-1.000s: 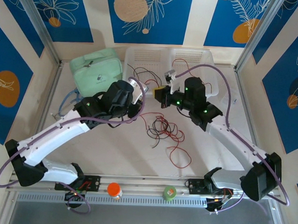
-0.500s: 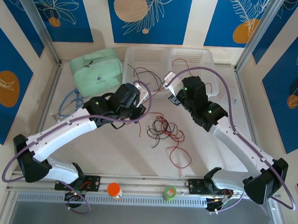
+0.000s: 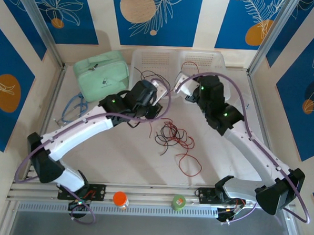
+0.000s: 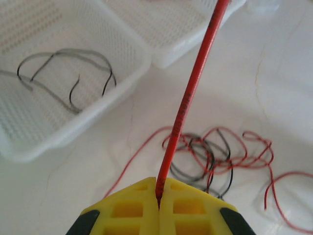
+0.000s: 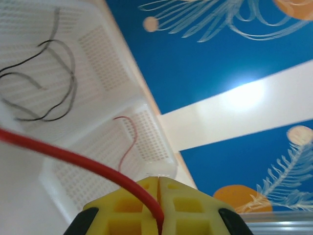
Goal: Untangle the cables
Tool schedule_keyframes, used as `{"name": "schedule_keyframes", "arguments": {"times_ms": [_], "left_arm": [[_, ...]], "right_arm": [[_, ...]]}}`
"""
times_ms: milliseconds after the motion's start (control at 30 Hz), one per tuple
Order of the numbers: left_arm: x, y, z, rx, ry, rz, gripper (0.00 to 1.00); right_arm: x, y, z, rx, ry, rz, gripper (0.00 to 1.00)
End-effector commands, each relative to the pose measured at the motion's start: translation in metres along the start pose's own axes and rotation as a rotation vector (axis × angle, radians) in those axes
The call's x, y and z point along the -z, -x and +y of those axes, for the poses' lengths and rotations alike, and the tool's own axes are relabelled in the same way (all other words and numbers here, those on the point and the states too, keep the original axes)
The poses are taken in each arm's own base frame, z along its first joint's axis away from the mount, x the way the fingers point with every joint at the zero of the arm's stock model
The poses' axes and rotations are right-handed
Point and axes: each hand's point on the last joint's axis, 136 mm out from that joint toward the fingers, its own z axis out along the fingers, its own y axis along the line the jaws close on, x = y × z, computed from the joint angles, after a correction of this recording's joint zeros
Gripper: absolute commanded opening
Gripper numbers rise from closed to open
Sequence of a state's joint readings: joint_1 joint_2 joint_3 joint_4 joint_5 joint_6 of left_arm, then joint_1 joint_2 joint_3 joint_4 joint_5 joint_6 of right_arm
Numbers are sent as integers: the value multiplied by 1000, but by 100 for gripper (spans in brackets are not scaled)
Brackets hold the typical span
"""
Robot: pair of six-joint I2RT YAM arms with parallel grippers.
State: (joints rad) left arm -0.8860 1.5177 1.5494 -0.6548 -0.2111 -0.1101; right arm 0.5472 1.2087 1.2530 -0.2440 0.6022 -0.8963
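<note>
One red cable [image 4: 188,98] runs taut from my left gripper [image 4: 159,188], whose yellow fingers are shut on it, up toward the right. My right gripper [image 5: 159,182] is shut on the same red cable [image 5: 73,159]. In the top view the left gripper [image 3: 159,90] and the right gripper [image 3: 179,81] hang close together in front of the white baskets. A tangle of red and black cables [image 3: 172,136] lies on the table below them, also in the left wrist view [image 4: 210,156]. Black cables [image 4: 73,78] lie in the left basket [image 3: 149,58]. A thin red cable [image 5: 128,142] lies in the right basket [image 3: 215,60].
A mint green pouch [image 3: 101,72] sits at the back left, with a blue-grey looped cord [image 3: 73,105] in front of it. An orange-capped item [image 3: 120,199] and a green roll [image 3: 178,202] rest on the front rail.
Both grippers have moved toward the back, nearer the baskets, the left one also to the right. The red cable stays pinched in both.
</note>
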Motion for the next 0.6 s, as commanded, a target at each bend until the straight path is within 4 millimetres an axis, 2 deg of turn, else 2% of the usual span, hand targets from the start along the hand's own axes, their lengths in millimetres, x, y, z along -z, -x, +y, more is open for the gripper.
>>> {"name": "schedule_keyframes", "arguments": {"times_ms": [0, 133, 300, 467, 567], "left_arm": [[-6, 60, -5, -63, -17, -186, 0], [-17, 120, -6, -101, 21, -404, 0], [-33, 176, -8, -131, 81, -604, 0], [-65, 210, -4, -123, 184, -844, 0], [-101, 217, 4, -92, 250, -897, 0]], "right_arm": [[9, 2, -54, -151, -113, 13, 0], [5, -15, -79, -242, -169, 68, 0], [0, -39, -100, -352, -218, 133, 0], [-10, -60, -107, -420, -238, 189, 0], [-21, -71, -104, -459, -236, 218, 0]]}}
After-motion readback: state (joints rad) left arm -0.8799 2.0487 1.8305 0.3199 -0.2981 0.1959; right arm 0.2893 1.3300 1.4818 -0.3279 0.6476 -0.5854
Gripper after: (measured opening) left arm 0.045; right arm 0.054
